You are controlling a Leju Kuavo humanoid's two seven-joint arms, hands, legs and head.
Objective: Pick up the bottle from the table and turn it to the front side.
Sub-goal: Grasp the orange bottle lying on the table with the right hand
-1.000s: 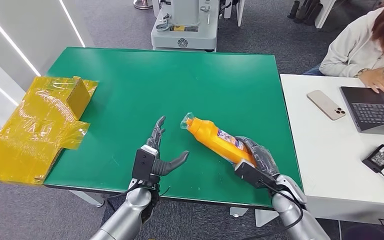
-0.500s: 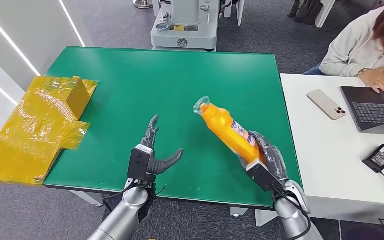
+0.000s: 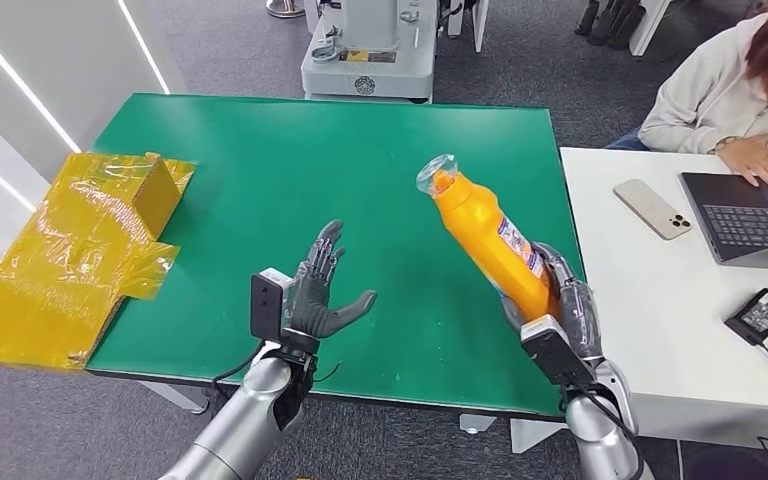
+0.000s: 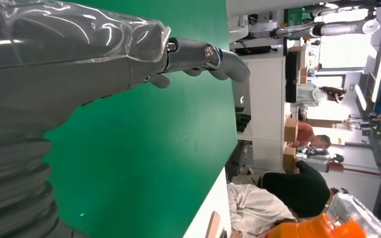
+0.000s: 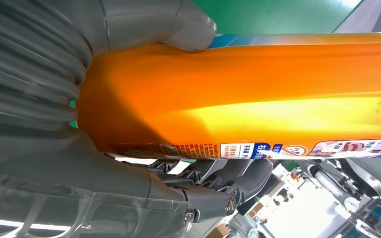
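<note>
Hidden or cut off: the base of the bottle (image 3: pixel 490 240) sits inside the right hand (image 3: pixel 560 315), so its bottom end cannot be seen in the head view. In the right wrist view the orange body (image 5: pixel 238 94) runs off the right edge of the frame; a strip of label print shows along its lower side, too small to read. The cap end carries a clear wrap, and what lies under it is hard to make out. In the left wrist view an orange, clear-wrapped piece shows at the lower right corner, cut by the frame edge.

Right hand: clamped around the lower part of the bottle, thumb on one side and fingers (image 5: pixel 228 178) on the other. The bottle is lifted off the green table (image 3: pixel 260 150), tilted, cap end toward the upper left, right of frame centre in the head view.

Left hand (image 3: pixel 315 295): lower centre of the head view, above the near edge of the table, fingers spread apart, holding nothing, well apart from the bottle.
</note>
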